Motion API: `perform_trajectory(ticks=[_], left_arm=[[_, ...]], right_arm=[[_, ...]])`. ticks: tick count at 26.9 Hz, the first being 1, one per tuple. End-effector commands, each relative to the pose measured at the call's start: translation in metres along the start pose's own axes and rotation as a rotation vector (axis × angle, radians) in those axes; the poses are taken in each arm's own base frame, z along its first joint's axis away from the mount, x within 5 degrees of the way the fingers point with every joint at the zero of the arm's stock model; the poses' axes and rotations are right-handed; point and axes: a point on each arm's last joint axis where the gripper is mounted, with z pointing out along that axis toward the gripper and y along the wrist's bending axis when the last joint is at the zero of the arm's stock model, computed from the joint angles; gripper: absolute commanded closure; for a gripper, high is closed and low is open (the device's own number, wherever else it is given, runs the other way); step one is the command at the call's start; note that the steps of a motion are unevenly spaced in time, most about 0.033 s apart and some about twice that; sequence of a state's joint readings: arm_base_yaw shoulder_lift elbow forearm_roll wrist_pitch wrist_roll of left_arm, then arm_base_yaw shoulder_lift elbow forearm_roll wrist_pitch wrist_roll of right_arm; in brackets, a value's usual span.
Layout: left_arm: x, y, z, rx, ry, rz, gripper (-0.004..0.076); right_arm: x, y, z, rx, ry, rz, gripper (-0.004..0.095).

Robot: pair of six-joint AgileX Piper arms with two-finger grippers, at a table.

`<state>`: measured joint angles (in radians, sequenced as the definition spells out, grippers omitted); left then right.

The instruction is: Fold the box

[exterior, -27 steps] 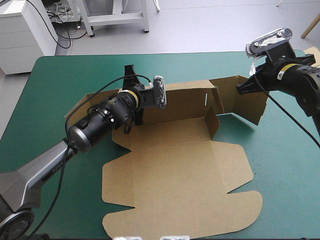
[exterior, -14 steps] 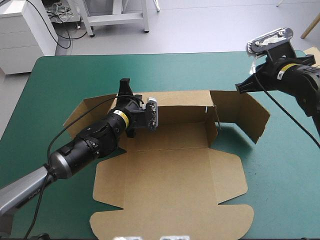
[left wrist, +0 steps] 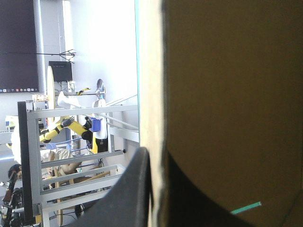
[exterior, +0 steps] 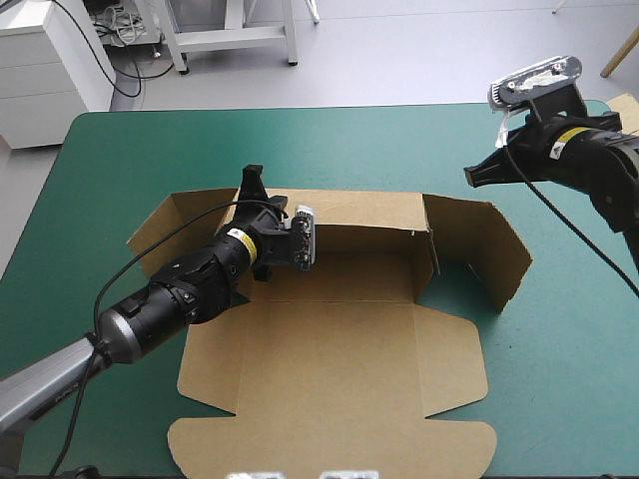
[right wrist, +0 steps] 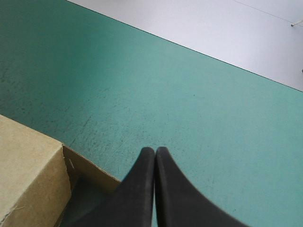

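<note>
Left gripper (exterior: pixel 253 190) clamped on box (exterior: pixel 339 339) wall; right gripper (right wrist: pixel 155 153) closed, empty

Bright, even light falls from above on the surface (exterior: pixel 130 160). The box (exterior: pixel 339 349) throws a soft shadow inside its raised wall near the surface's right edge. In the left wrist view the box (left wrist: pixel 227 94) stands dark against bright light behind it. In the right wrist view a thin shadow lies under its edge.
</note>
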<state>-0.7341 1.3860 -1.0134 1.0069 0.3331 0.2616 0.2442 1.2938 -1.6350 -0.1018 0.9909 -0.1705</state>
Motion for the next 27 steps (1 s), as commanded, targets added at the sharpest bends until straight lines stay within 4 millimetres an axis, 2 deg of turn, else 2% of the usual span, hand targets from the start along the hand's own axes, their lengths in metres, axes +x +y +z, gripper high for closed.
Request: perform_trajectory(ticks=[1, 3, 6, 9, 12, 14, 22, 27], left_arm=[[-0.007, 0.005, -0.001, -0.012, -0.044, -0.042, 0.0731], [-0.007, 0.002, 0.003, 0.001, -0.035, -0.039, 0.0731], [-0.006, 0.0, 0.007, 0.013, -0.023, -0.036, 0.0731], [-0.006, -0.001, 0.007, 0.014, -0.022, -0.034, 0.0731], [-0.006, -0.001, 0.007, 0.015, -0.022, -0.039, 0.0731], [-0.006, -0.001, 0.007, 0.014, -0.022, -0.06, 0.0731], [-0.006, -0.001, 0.007, 0.014, -0.019, -0.076, 0.0732], [-0.006, -0.001, 0.007, 0.013, -0.019, -0.074, 0.0731]], right_arm=[[-0.014, -0.007, -0.023, 0.031, -0.137, 0.012, 0.0916], [-0.016, -0.007, -0.026, 0.032, -0.147, 0.019, 0.0868], [-0.019, -0.009, -0.031, 0.045, -0.164, 0.022, 0.0726], [-0.023, -0.015, -0.037, 0.094, -0.184, 0.032, 0.0482], [-0.024, -0.019, -0.039, 0.138, -0.197, 0.057, 0.0193], [-0.024, -0.021, -0.036, 0.163, -0.188, 0.07, 0.0098], [-0.029, -0.024, -0.003, 0.184, -0.179, 0.126, 0.0095], [-0.033, -0.042, 0.047, 0.076, -0.117, 0.237, 0.01]])
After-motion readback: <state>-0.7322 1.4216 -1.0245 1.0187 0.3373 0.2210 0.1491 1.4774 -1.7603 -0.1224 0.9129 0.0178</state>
